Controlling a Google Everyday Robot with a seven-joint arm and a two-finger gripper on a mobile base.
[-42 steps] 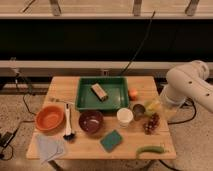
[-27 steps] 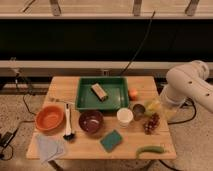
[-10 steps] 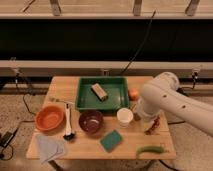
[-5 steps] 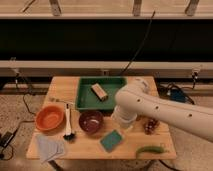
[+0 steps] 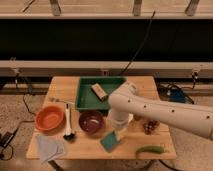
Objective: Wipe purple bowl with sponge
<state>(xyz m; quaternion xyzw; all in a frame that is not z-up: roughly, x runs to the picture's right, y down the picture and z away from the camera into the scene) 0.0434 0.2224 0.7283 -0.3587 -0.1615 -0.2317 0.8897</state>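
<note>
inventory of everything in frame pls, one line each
table: 1, light wood, centre of view
tray: 1, green, back middle of table
tan block: 1, tan, inside the tray
orange bowl: 1, orange, left side of table
brush: 1, white, between the two bowls
purple bowl: 1, dark purple, front centre
cloth: 1, light blue, front left corner
sponge: 1, teal, front edge, right of purple bowl
grapes: 1 bunch, dark red, right side
long vegetable: 1, green, front right
arm: 1, white, reaching in from the right
gripper: 1, just above the sponge
</note>
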